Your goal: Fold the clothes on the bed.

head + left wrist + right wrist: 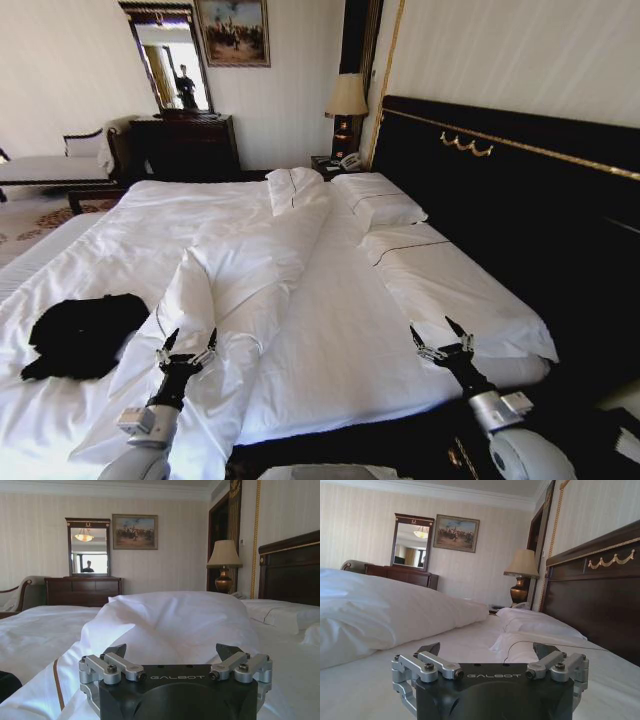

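The clothes (82, 335) lie on the bed (340, 330), seemingly near its left edge.

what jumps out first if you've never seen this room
The big white bed with its bunched duvet and dark headboard. A black T-shirt lies crumpled near its left edge. Both grippers hover open at the near edge, left gripper by the duvet, right gripper by the near pillow.

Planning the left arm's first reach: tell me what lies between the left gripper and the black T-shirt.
Nothing solid blocks the way. The left gripper, open, hovers over the rumpled fold of the white duvet; the black T-shirt lies to its left on the bed, with a low duvet flap between. The right gripper hovers open, far right.
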Controlling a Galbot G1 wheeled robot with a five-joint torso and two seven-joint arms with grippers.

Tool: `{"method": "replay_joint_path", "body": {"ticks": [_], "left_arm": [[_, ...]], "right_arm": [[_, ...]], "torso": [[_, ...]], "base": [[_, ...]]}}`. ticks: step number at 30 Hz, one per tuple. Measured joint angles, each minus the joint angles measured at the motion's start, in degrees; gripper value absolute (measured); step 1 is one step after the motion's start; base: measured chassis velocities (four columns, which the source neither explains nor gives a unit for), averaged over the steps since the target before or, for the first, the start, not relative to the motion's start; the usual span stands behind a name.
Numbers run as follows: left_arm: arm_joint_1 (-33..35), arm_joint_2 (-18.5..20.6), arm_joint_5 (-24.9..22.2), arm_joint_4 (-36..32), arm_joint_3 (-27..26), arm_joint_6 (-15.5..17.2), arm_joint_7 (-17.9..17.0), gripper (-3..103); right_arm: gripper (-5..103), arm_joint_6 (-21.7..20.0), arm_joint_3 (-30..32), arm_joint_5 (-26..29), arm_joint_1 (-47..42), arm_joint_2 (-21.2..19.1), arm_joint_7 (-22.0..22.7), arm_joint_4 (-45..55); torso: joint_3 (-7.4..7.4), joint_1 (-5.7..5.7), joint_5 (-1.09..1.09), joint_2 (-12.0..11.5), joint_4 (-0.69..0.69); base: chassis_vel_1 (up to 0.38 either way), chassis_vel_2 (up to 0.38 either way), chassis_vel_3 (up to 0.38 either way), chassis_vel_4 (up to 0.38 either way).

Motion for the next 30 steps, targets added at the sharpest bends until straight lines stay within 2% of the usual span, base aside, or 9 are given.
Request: {"method": "replay_joint_path", "body": {"ticks": [7, 17, 30], "left_arm": [[0.2, 1.6, 3.4, -0.8, 0.8, -1.2, 0.4, 100], [1.8, 1.2, 3.4, -4.4, -0.6, -2.5, 0.1, 100], [4.1, 1.6, 3.0, -5.3, -0.8, -3.6, 1.0, 100]], "right_arm": [[100, 0.4, 0.4, -0.3, -0.3, 0.3, -0.1, -0.9], [100, 0.5, 0.0, -0.9, 0.1, -0.2, 0.2, -1.8], [100, 0.8, 0.8, -1.9, 0.1, 0.3, 0.1, -3.0]], "torso": [[0.00, 0.00, -0.02, 0.0, 0.00], [0.00, 0.00, -0.01, 0.0, 0.00], [0.00, 0.00, -0.01, 0.0, -0.01]], "base": [[0.043, 0.064, -0.048, -0.070], [0.061, 0.071, -0.056, -0.081], [0.039, 0.042, -0.042, -0.045]]}}
